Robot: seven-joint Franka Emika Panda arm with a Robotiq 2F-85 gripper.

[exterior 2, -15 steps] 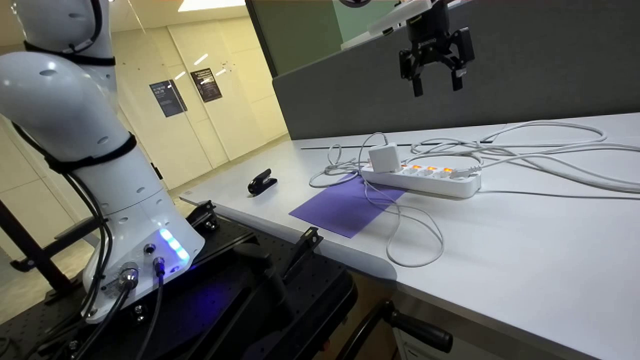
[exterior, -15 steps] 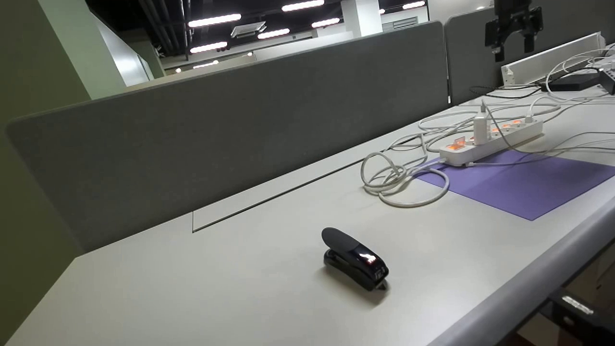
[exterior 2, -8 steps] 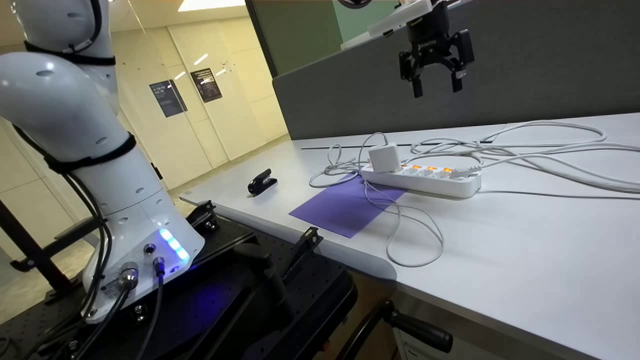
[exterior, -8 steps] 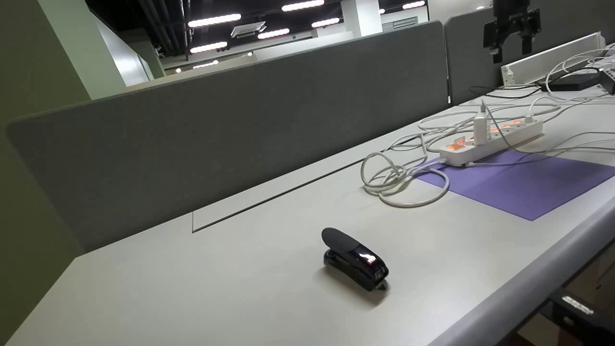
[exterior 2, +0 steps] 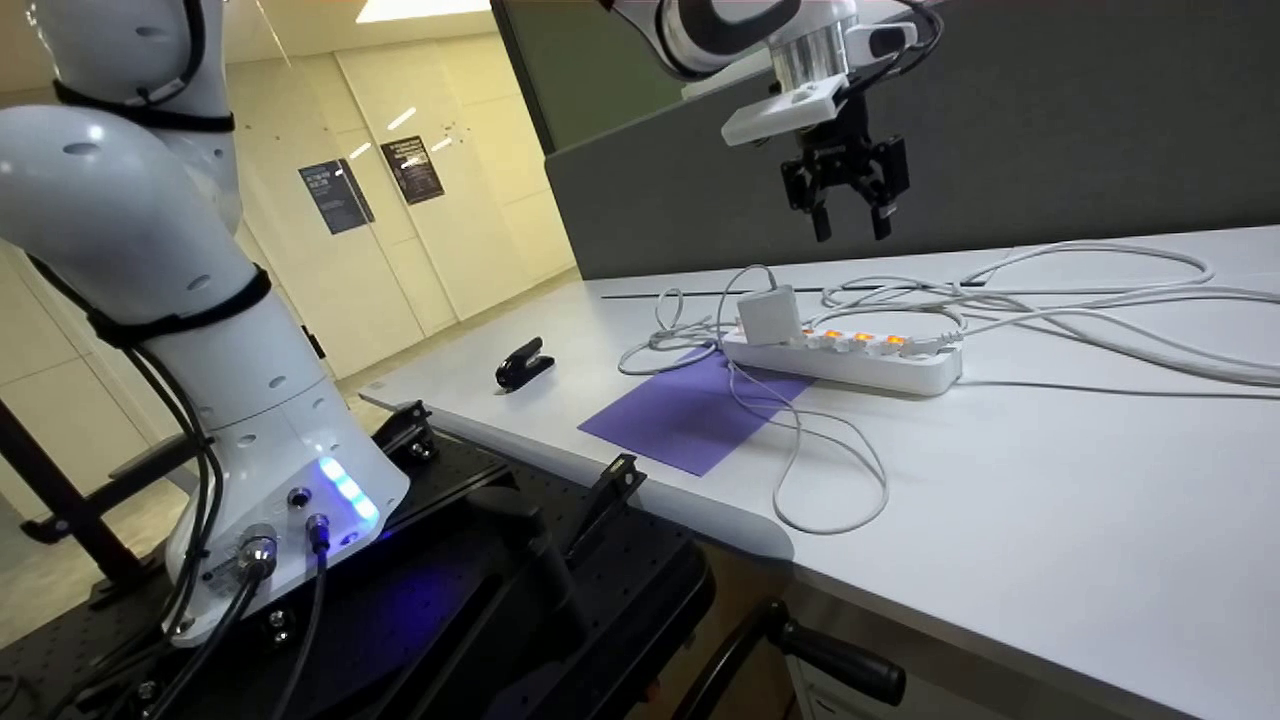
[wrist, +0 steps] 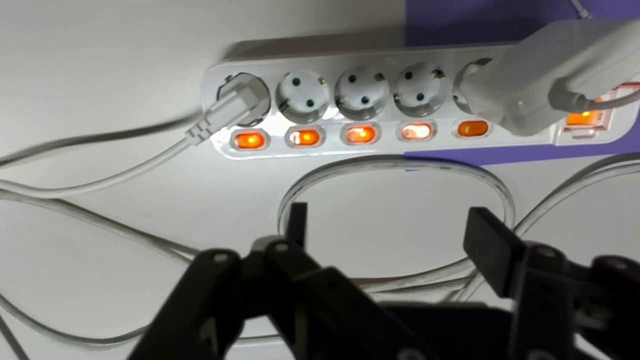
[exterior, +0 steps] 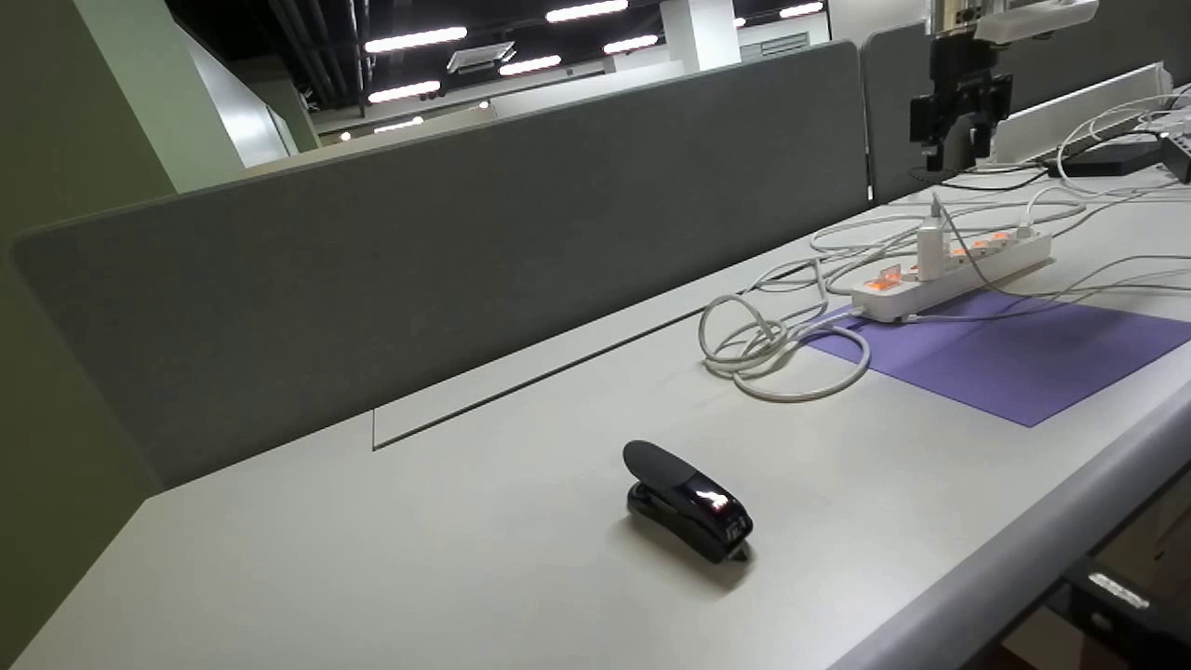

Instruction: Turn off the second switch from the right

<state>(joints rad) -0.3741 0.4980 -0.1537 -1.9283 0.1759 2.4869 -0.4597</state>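
A white power strip point(wrist: 387, 137) lies on the desk and shows in both exterior views point(exterior: 1000, 265) point(exterior 2: 870, 373). A row of small orange switches runs along it in the wrist view. The fourth from the left point(wrist: 416, 131) glows brightly; the one right of it point(wrist: 472, 128) looks dimmer. A larger orange switch point(wrist: 584, 118) at the right end is partly hidden by the charger point(wrist: 540, 85). My gripper point(wrist: 387, 212) is open and empty. It hangs above and behind the strip in both exterior views point(exterior: 957, 160) point(exterior 2: 852, 238), apart from it.
The charger stands tall on the strip. A white plug point(wrist: 225, 112) sits in the leftmost socket. Loose cables point(wrist: 395, 163) loop under the gripper. A purple sheet point(exterior 2: 690, 415) lies partly under the strip. A black stapler point(exterior 2: 523, 366) and a grey partition point(exterior 2: 1080, 140) are nearby.
My gripper has moved down towards the power strip and a little left in both exterior views. More of the wrist and arm now shows. The strip, charger and stapler have not moved.
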